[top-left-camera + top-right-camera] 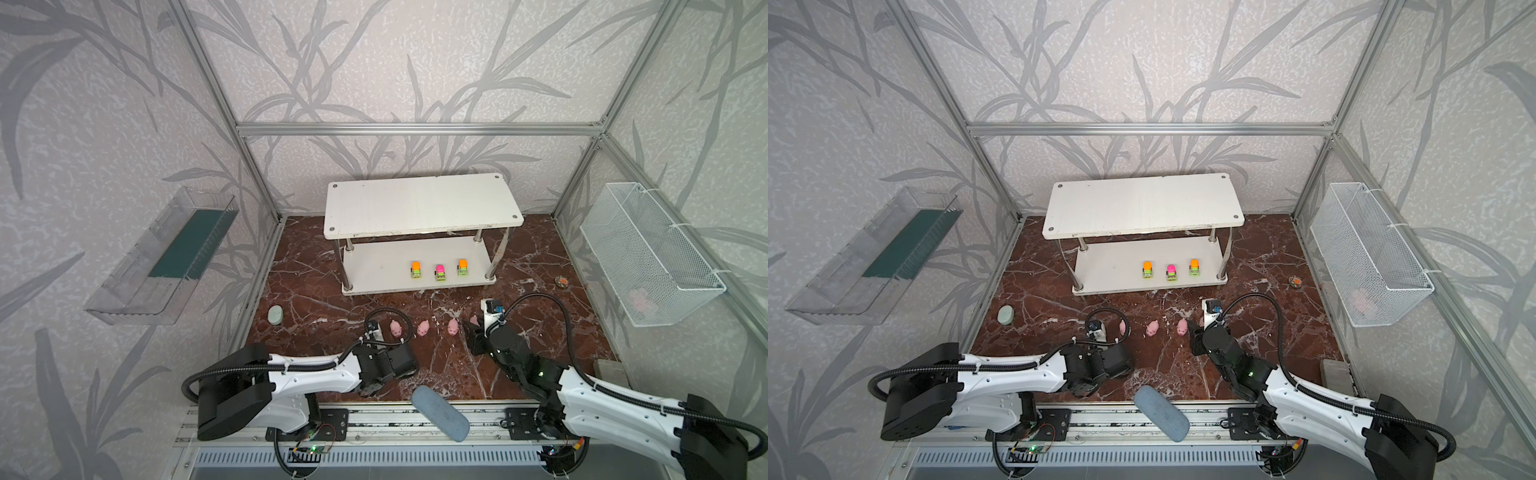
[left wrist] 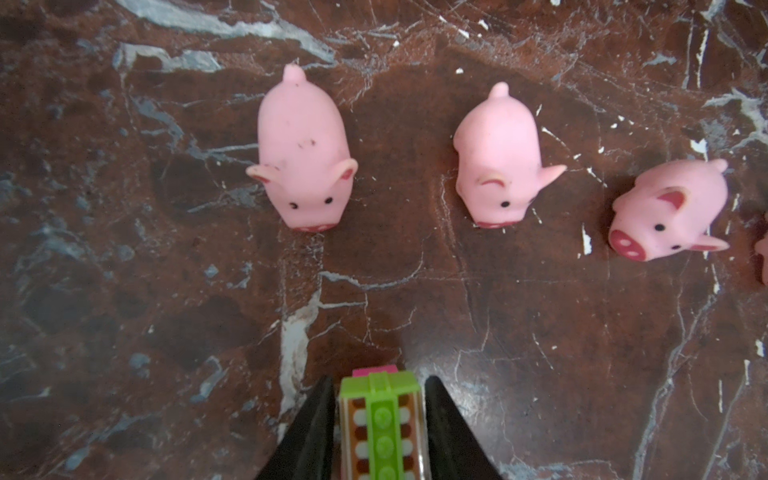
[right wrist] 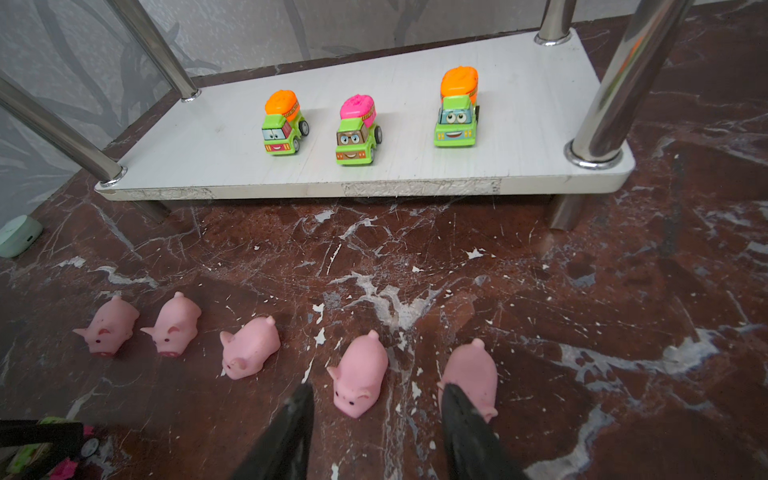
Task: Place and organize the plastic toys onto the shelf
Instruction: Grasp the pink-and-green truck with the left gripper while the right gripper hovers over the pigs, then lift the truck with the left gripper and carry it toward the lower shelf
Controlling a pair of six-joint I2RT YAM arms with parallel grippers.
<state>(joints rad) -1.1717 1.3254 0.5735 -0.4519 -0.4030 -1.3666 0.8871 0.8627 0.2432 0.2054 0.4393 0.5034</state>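
Left gripper: jaws clamped on a green truck, near the row's leftmost pig.
Pigs: five, one row on the marble floor before the shelf.
Right gripper: jaws apart, flanking the fourth pig without touching it.
Lower board: three trucks in a row, right half.

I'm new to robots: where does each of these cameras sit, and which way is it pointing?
Top views: high at the front, looking down and back at the shelf; left arm and right arm show.
Left wrist: on the left arm, looking down past the left gripper, closed on a green truck, at pigs.
Right wrist: on the right arm, looking low past the open right gripper at pigs and shelved trucks.
Shared: both wrist views see the pigs.
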